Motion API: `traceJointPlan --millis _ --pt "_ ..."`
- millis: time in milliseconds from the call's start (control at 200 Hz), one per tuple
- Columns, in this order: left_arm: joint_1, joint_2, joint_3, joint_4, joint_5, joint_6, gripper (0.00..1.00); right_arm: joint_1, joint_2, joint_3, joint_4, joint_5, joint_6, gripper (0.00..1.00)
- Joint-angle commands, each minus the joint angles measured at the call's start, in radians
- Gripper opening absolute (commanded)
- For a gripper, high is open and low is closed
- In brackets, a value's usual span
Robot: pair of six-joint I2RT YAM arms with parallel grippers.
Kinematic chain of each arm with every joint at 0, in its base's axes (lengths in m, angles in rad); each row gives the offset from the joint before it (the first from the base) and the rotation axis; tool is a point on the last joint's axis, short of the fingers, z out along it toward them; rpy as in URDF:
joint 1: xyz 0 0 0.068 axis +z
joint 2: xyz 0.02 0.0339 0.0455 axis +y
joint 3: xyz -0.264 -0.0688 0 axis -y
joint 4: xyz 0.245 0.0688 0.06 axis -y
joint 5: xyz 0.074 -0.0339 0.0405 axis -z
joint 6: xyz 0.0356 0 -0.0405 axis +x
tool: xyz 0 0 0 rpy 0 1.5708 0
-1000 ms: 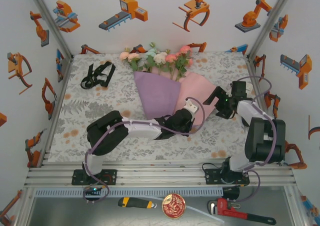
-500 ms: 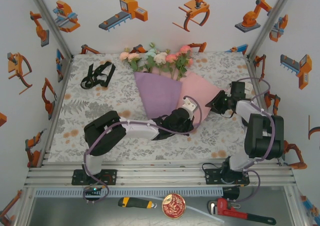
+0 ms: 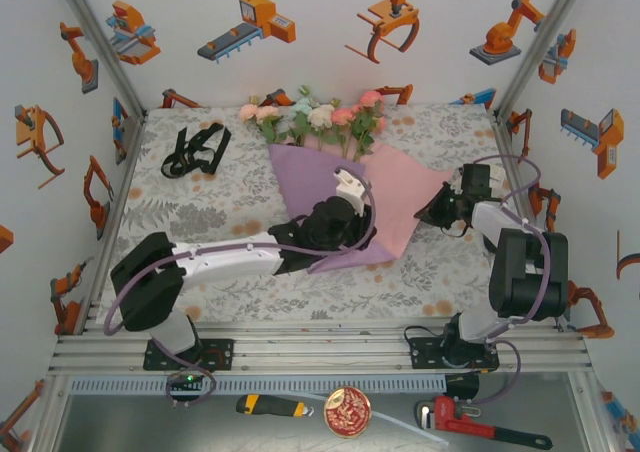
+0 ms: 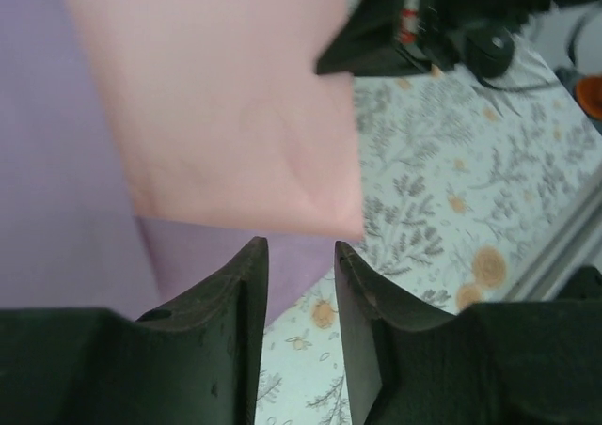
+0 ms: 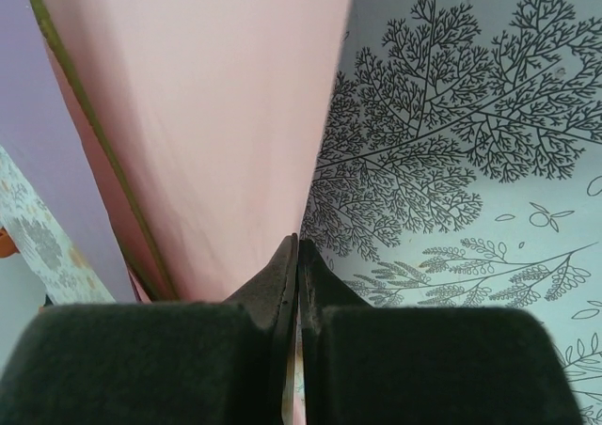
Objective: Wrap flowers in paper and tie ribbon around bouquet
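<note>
**Left hand** (image 3: 347,185): positioned over the middle of the paper (image 3: 310,177), above the line where the purple face meets the pink flap. In the left wrist view the hand (image 4: 301,256) has its fingers (image 4: 235,303) parted with a narrow gap and nothing between them.

**Right hand** (image 3: 437,208): at the right corner of the pink flap. In the right wrist view the hand (image 5: 297,251) has its fingers pressed together, pinching the edge of the paper (image 5: 207,115). The left wrist view shows this hand (image 4: 376,39) at the corner of the flap (image 4: 226,105), which stands clear of the counter (image 4: 433,190).

**Flowers** (image 3: 320,117): lying on the paper, blooms past its far edge, near the back wall. One green stem (image 5: 89,143) runs along the pink sheet.

**Ribbon** (image 3: 195,150): loose heap at the far left of the counter (image 3: 200,222), well apart from the paper and both hands.
</note>
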Motion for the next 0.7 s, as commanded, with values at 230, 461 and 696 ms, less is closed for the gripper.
traceJointPlan --millis 230,461,696 --pt "0.063 0.131 0.023 -0.198 0.022 -0.080 0.22 -0.002 -0.028 0.036 -0.038 -0.038 -0.023 0.07" --pt "0.063 0.274 0.057 -0.204 0.063 -0.114 0.14 0.001 -0.016 0.066 -0.050 -0.081 0.000 0.12" --pt "0.063 0.302 0.041 -0.183 0.084 -0.125 0.13 0.051 -0.006 0.088 0.030 -0.219 0.084 0.22"
